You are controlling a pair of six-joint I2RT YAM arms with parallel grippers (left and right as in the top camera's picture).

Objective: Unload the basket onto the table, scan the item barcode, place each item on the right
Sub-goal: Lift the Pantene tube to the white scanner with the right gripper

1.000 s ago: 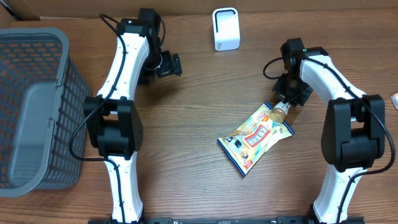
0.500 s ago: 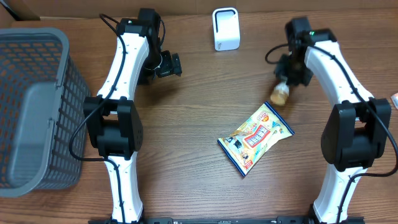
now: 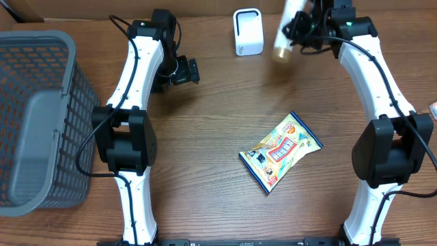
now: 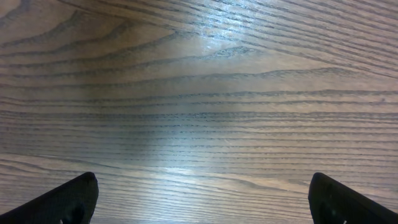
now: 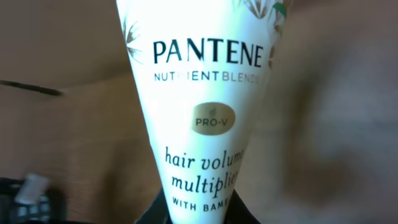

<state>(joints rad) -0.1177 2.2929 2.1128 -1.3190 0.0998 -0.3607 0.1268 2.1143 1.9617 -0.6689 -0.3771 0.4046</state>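
Pantene tube (image 3: 283, 37) up from the wood-grain table (image 3: 218, 102) to the scanner (image 3: 247, 31), right pincer (image 3: 301, 30) tight on it; left pincer (image 3: 189, 70) apart.

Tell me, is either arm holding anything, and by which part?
The right gripper holds a Pantene tube by its middle. The left gripper is open and empty.
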